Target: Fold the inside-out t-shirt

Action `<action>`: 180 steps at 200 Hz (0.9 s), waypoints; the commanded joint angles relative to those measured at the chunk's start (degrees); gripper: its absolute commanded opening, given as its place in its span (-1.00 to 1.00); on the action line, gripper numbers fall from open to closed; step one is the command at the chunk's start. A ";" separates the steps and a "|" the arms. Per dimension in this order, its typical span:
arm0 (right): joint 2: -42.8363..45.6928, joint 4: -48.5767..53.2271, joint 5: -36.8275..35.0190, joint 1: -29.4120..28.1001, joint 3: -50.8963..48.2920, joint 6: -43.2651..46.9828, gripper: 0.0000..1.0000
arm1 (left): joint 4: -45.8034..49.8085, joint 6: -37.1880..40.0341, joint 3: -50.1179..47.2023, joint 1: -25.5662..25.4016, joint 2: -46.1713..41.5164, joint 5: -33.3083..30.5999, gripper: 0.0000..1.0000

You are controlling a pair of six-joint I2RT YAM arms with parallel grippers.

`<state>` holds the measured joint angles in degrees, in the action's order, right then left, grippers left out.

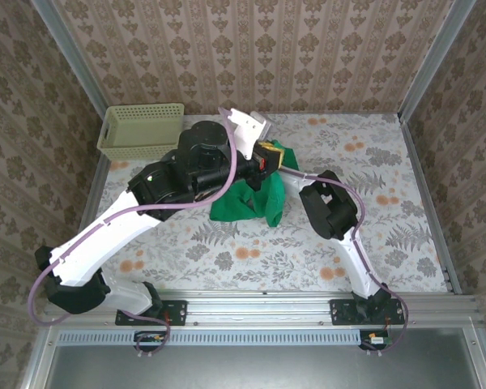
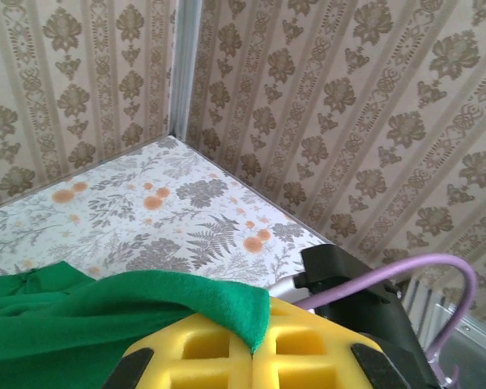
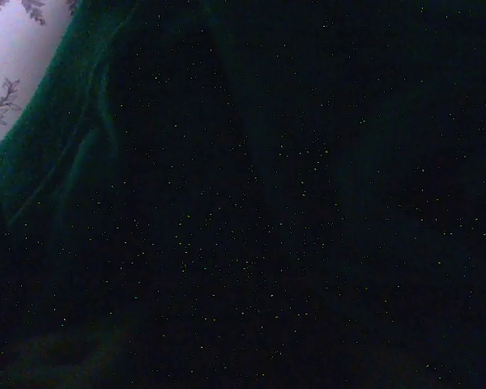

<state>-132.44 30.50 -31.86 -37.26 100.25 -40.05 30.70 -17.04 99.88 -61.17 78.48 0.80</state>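
The bright green t-shirt (image 1: pixel 247 203) hangs bunched over the middle of the table, lifted at its top. My left gripper (image 1: pixel 269 156) holds that top edge. In the left wrist view its yellow pads (image 2: pixel 219 352) are pressed together, with a fold of the t-shirt (image 2: pixel 73 316) pinched in the seam. My right arm (image 1: pixel 330 209) reaches in from the right, and its gripper end is buried in the cloth's right side. The right wrist view is almost black, with dark green t-shirt cloth (image 3: pixel 65 162) close over the lens, so the fingers are hidden.
A pale yellow-green basket (image 1: pixel 142 130) stands at the back left corner. The flower-patterned table (image 1: pixel 381 186) has bare room to the right and front of the shirt. Patterned walls close in the back and both sides.
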 commanded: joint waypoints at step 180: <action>53.98 -46.90 30.61 -6.18 -61.74 17.05 -1.00 | 15.98 -10.03 -12.81 43.27 18.99 -10.89 -1.00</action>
<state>-83.35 -11.68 -7.16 -43.40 40.88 -25.06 42.50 -25.76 86.56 -18.28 93.21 -5.54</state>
